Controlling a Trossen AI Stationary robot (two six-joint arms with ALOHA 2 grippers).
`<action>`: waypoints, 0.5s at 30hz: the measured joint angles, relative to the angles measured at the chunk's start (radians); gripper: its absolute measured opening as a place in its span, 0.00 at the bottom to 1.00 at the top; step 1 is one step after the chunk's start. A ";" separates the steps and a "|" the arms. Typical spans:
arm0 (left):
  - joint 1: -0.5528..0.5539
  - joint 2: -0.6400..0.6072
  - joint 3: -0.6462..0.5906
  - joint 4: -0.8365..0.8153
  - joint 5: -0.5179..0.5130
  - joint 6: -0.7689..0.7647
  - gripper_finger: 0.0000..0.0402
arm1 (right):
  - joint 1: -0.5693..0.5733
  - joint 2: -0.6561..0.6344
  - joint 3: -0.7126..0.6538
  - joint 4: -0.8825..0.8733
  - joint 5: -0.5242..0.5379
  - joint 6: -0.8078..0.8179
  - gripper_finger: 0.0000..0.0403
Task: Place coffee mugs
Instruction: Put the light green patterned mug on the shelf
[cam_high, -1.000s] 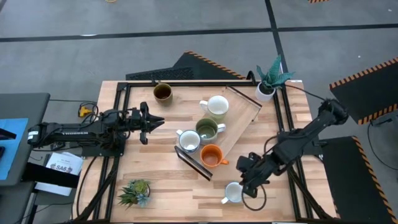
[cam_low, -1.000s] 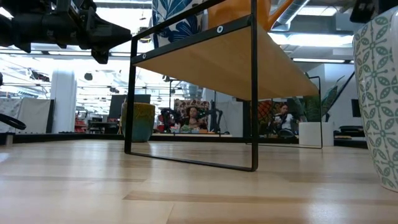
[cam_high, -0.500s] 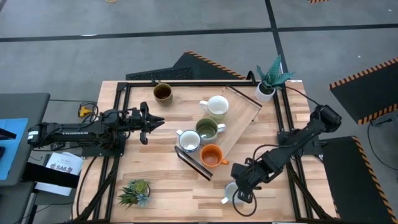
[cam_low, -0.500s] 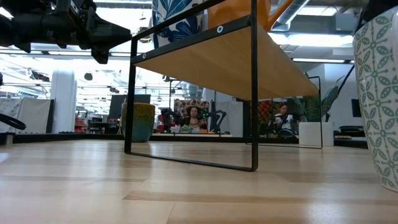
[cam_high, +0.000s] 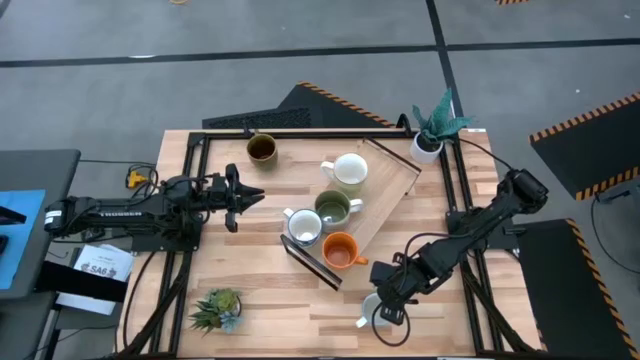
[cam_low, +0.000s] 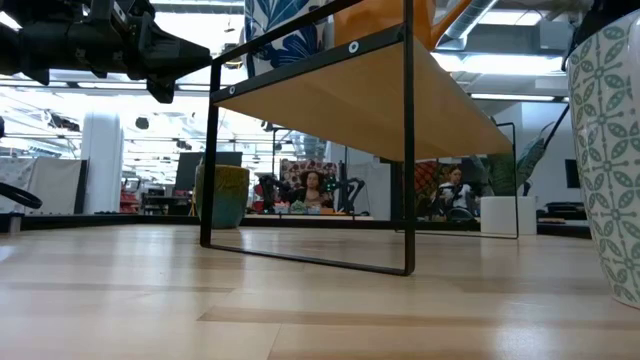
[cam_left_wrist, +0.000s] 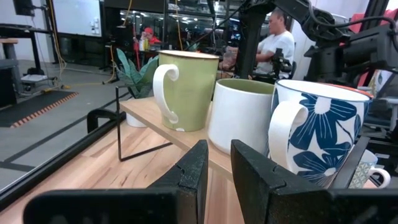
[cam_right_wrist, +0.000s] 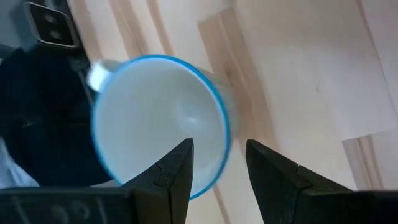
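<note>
1. Nearest the front edge of the worktop (cam_high: 260, 300) stands a pale mug (cam_high: 375, 310) with a blue rim, upright, its handle toward the front-left. The right gripper (cam_high: 388, 308) hangs directly over it; in the right wrist view its jaws are apart, one finger over the mug's mouth and the other outside the rim, and they have hold of nothing.
2. At the front-left corner sits a small spiky potted plant (cam_high: 216, 309), well apart from that mug.
3. Farther in, a low wooden rack (cam_high: 385, 205) on a black frame lies at a slant across the middle. On it, front to back: the orange mug (cam_high: 341, 250), the blue-flowered white mug (cam_high: 303, 227), a white mug with a green inside and an olive green mug (cam_high: 333, 208). These four stand close together, just beside the right arm's path toward the rack.
4. The left gripper (cam_high: 258, 195) hovers at the left of the rack, pointing at it, the jaws nearly together with only a narrow gap and nothing in them.
5. Toward the back-left corner the dark brown mug (cam_high: 262, 149) stands alone on the worktop; at the back-right corner is a white pot with teal leaves (cam_high: 430, 140).
6. Against a second earlier: the right gripper has come down lower over the pale mug. The left arm and all mugs are unchanged.
</note>
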 joint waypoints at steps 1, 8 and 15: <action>0.000 0.000 0.000 0.000 0.000 0.000 0.14 | 0.000 0.000 -0.008 0.001 0.000 0.000 0.43; 0.000 0.000 0.000 0.000 0.000 0.000 0.14 | 0.000 0.000 -0.023 0.008 0.010 0.000 0.43; 0.000 0.000 0.000 -0.001 0.000 0.000 0.14 | 0.000 0.000 -0.023 0.011 0.056 0.000 0.43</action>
